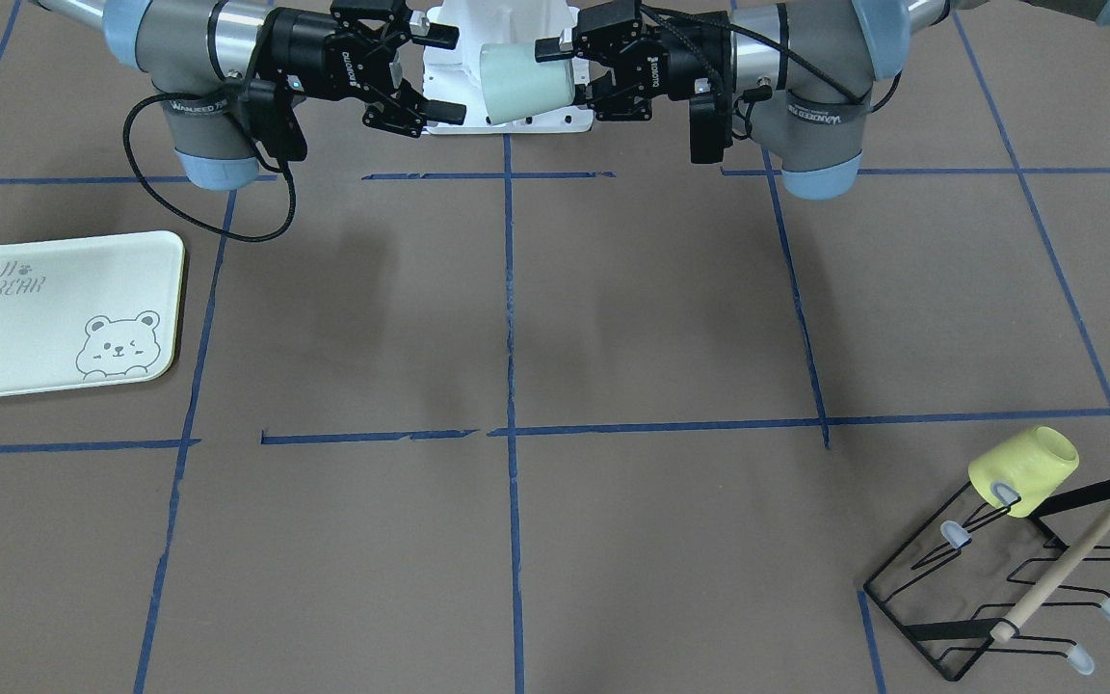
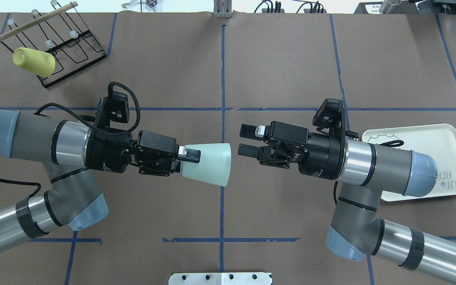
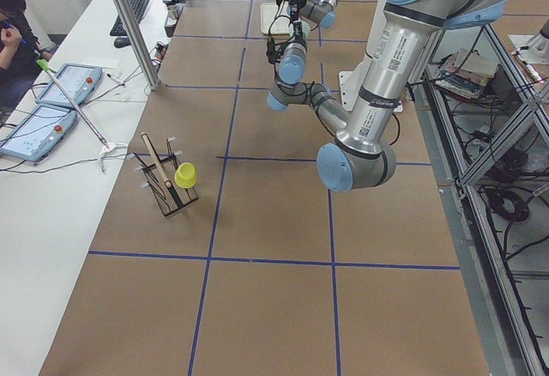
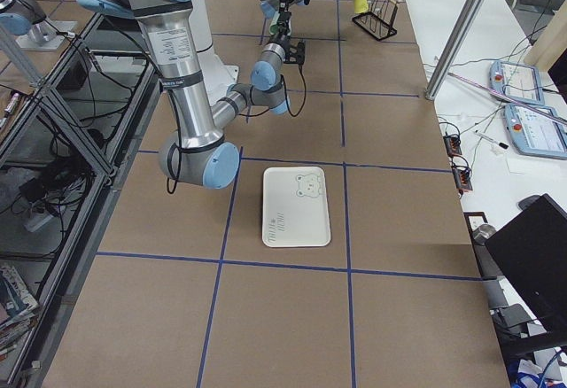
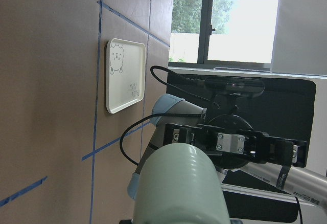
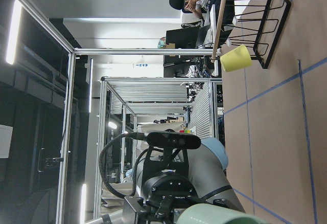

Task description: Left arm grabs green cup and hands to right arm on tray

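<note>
My left gripper (image 2: 190, 158) is shut on the base end of the pale mint-green cup (image 2: 208, 164) and holds it sideways above the table's middle, mouth toward the right arm. In the front view the green cup (image 1: 524, 83) sits between both grippers. My right gripper (image 2: 247, 141) is open and empty, its fingertips a short gap from the cup's mouth. It also shows open in the front view (image 1: 439, 75). The cream tray (image 2: 451, 154) with the bear drawing lies flat under the right arm's wrist and holds nothing.
A black wire rack (image 2: 67, 45) with a wooden bar stands at the far left corner. A yellow-green cup (image 2: 34, 62) hangs on one of its prongs. Blue tape lines cross the brown table. An operator sits at the side desk (image 3: 13, 24).
</note>
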Available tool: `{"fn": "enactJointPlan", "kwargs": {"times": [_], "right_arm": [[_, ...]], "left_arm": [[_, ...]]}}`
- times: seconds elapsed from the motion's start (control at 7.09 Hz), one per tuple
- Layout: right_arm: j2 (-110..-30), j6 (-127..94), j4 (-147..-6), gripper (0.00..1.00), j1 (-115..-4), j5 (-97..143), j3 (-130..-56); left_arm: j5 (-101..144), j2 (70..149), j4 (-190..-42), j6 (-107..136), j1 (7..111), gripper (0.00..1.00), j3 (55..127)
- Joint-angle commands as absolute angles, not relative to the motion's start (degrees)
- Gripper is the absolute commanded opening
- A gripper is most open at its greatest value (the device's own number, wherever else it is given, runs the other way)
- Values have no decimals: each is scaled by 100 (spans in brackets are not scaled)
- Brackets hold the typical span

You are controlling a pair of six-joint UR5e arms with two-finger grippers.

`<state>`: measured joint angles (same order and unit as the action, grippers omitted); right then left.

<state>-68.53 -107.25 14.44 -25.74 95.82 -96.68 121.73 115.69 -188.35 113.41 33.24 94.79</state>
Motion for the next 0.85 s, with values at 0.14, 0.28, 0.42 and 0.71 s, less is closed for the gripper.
{"fn": "enactJointPlan", "kwargs": {"times": [0.14, 0.28, 0.42, 0.71], "right_arm": [[-6759, -10705, 1415, 99, -2382, 9475, -9659], [-6750, -10705, 1372, 99, -2373, 9475, -9685], [-6706, -10705, 1371, 99, -2373, 9475, -9694], [-6662, -10705, 1336, 97, -2373, 9466, -9694]], "left_arm": [[12112, 11610, -18817, 11461, 3314, 36, 9475], [12085, 11610, -18817, 11461, 3296, 36, 9457], [12085, 11610, -18817, 11461, 3296, 36, 9448], [12085, 11610, -18817, 11461, 3287, 36, 9440]]}}
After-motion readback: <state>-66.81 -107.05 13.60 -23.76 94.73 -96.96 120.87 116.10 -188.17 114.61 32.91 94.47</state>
